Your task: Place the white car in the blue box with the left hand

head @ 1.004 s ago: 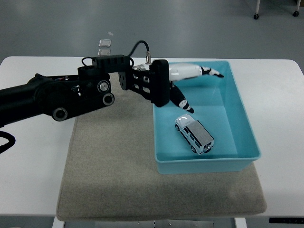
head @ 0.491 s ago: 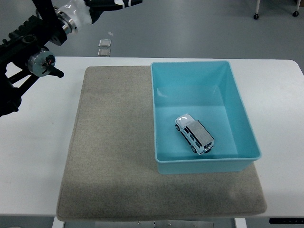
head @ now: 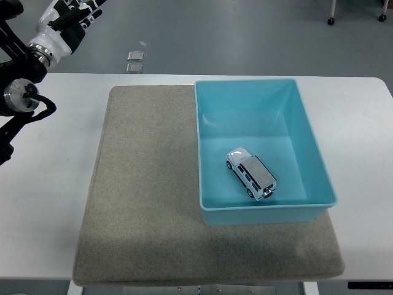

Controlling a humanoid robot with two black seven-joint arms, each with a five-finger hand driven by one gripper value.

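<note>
grey floor (head: 245, 37) behind white table (head: 49, 203) — castor wheels (head: 331, 21) top right.

**Car sits in the box, left hand up at the far corner**

The white car (head: 251, 174) lies inside the blue box (head: 310, 132), angled on its floor. The left hand (head: 64, 21) hangs at the top-left edge, its fingers (head: 86, 7) loose, empty and well apart from the box on the grey mat (head: 147, 203).

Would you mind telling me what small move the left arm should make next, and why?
Probably just lower to rest at the table's left edge. The white car already lies inside the blue box, and the left robot hand is raised at the top left, holding nothing.
</note>
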